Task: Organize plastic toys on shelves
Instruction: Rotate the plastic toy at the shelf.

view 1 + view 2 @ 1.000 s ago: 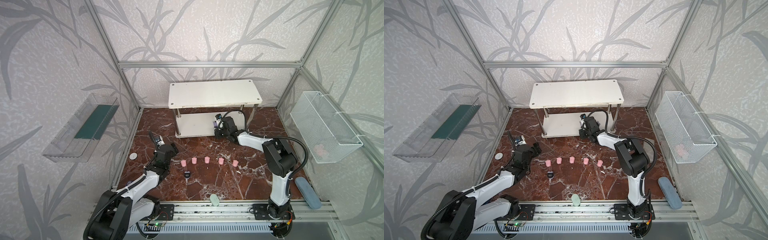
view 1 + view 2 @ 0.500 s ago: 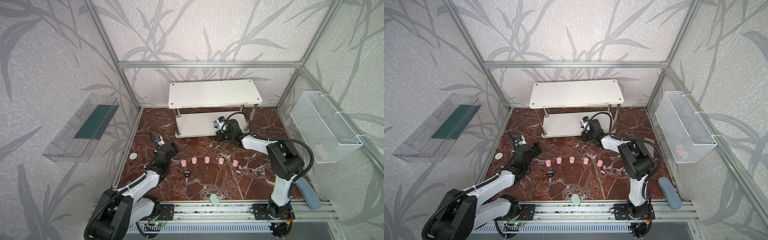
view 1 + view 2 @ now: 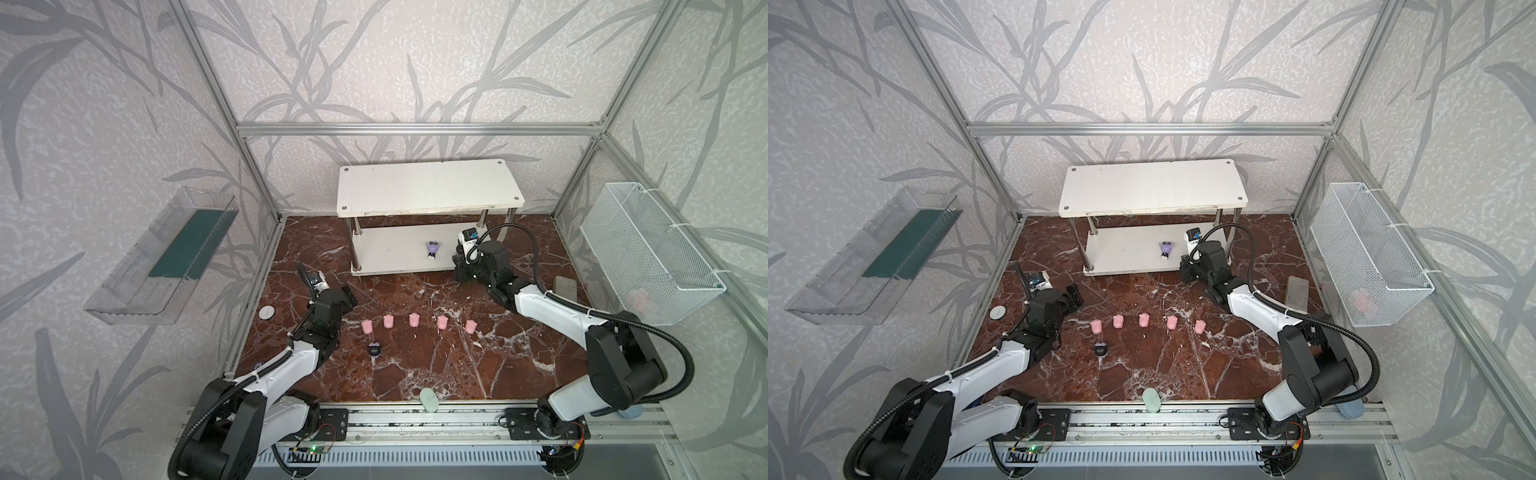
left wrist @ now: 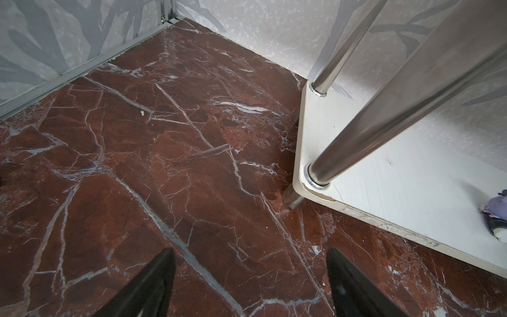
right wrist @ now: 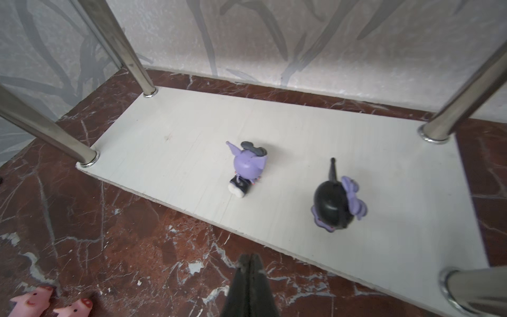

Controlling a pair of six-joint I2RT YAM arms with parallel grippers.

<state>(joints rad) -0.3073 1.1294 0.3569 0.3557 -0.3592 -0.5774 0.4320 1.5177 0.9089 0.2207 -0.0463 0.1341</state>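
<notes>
Left wrist: left gripper [image 4: 249,254] spread wide, nothing between the black fingers, above the red-brown veined marble floor [image 4: 164,164]. A corner of the white two-tier rack [image 4: 397,186] with chrome posts is close by; only its lower board shows. Small purple plastic figurine [image 4: 496,211] on that board, cut off by the frame edge.

Right wrist: right gripper [image 5: 249,258] closed tight, fingers touching, empty, over the floor just in front of the lower board. Purple figurine is mid-board and looks tipped over, not certain. Black plastic figurine with lilac bow [image 5: 333,203] stands upright on the same board, near the purple one but apart. Two pink plastic pig figures [image 5: 33,300] on the floor at the frame corner.

Top views: both show the rack against the back wall with the purple figurine [image 3: 433,249] on the lower tier. The bow figurine is hidden behind the right gripper, which sits at the rack's front right corner. Five pink pig figures [image 3: 414,320] stand in one row on the floor between the arms. Second black figurine [image 3: 1100,349] on the floor, just in front of the row's left end, near the left arm. Left gripper is off the rack's front left corner, apart from it. Pale green oval [image 3: 429,400] at the front floor edge, white round disc [image 3: 998,311] by the left wall.
</notes>
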